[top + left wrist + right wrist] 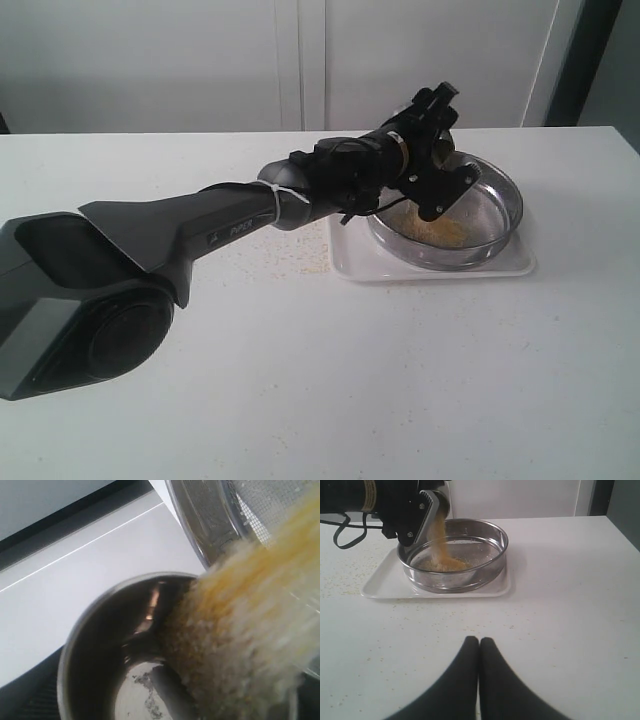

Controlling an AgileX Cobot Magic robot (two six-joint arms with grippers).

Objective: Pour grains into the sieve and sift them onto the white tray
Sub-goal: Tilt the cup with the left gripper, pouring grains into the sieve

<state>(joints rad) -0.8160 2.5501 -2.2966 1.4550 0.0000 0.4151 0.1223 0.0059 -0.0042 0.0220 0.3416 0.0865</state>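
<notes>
Left gripper holds tipped steel cup; golden-yellow grains stream into round mesh sieve on tray; right gripper pinched closed.

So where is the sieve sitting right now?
In the exterior view the sieve sits on the white tray, right of centre on the table, under the tipped cup pouring grains.

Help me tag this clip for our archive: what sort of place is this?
Likely a robotics lab bench, not a kitchen: a plain white table, blank white wall panels behind, and only a robot arm working over a sieve on a white tray.
</notes>
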